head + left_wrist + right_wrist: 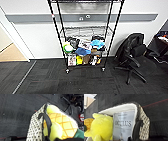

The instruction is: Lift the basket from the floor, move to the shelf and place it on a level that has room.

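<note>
Woven basket fills both wrist views — each claw grips its rim.

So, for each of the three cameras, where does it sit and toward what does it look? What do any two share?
Head view: high on the robot, looking forward and down at the shelf, the floor and an office chair.
Left wrist view: on the left arm, looking close at the basket holding a yellow plush toy.
Right wrist view: on the right arm, looking into the basket at a book reading OCULUS.
Both wrist views share basket and toy.
</note>
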Controlling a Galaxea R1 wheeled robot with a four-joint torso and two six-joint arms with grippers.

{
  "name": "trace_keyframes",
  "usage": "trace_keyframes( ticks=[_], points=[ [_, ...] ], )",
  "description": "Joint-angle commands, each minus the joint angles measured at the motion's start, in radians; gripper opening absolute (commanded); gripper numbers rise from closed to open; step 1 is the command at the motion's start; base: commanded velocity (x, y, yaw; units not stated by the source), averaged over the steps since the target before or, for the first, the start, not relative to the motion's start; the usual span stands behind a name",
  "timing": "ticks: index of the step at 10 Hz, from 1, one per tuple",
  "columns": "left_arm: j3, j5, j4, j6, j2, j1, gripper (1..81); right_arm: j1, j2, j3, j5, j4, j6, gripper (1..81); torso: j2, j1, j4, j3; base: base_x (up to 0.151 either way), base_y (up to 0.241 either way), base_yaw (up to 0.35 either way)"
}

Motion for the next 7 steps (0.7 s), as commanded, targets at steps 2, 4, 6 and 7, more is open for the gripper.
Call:
trace_keyframes(
  ticks=[2, 4, 6, 7],
  points=[
    [0.007, 0.018, -0.016, -0.008, -0.045, -0.109, 1.0, 0.101, -0.038, 0.019, -0.045, 0.010, -0.006, 1.0, 0.128, -0.082, 0.000, 0.081, 0.000, 0.000, 0.000],
    [0.007, 0.018, -0.014, -0.008, -0.039, -0.111, 1.0, 0.101, -0.038, 0.016, -0.045, 0.010, -0.006, 1.0, 0.196, -0.127, 0.000, 0.121, 0.000, 0.000, 0.000],
    [0.007, 0.019, -0.014, -0.007, -0.036, -0.103, 1.0, 0.099, -0.036, 0.014, -0.045, 0.009, -0.006, 1.0, 0.267, -0.174, 0.000, 0.161, 0.000, 0.000, 0.000],
    [-0.001, 0.018, -0.014, -0.007, -0.033, -0.099, 1.0, 0.096, -0.036, 0.014, -0.045, 0.007, -0.006, 1.0, 0.301, -0.196, 0.000, 0.180, 0.000, 0.000, 0.000]
  ],
)
